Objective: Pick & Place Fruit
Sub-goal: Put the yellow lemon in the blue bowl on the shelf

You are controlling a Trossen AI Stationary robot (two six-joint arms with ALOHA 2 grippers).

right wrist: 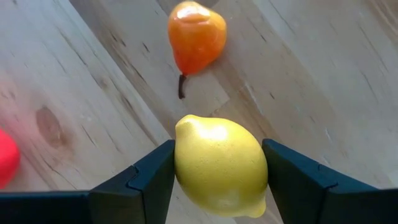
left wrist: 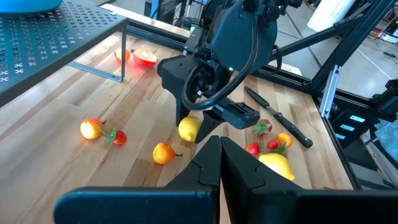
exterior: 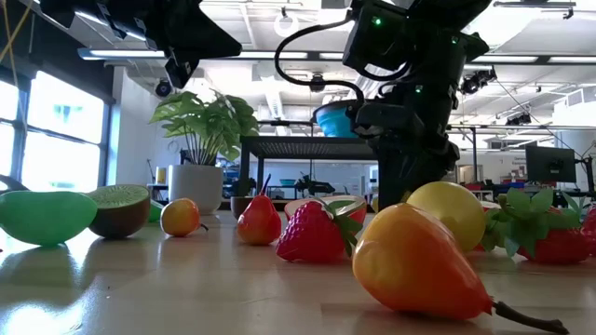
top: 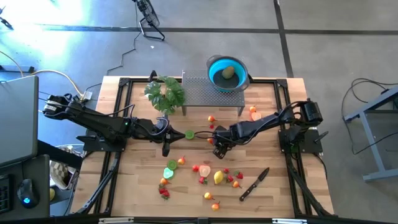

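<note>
- My right gripper (right wrist: 221, 171) clamps one smooth, dimpled, oval lemon (right wrist: 221, 165) above the wooden table (right wrist: 323, 74).
- One glossy orange pear-shaped fruit (right wrist: 196, 34) lies just beyond.
- My left gripper (left wrist: 221, 158): fingers pressed together, empty.

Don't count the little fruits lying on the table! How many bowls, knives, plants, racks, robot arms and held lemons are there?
Blue bowl: 1
Knife: 1
Leafy plant: 1
Metal rack: 1
Robot arms: 2, the left arm and the right arm
Lemon held in the right hand: 1
Total: 7
</note>
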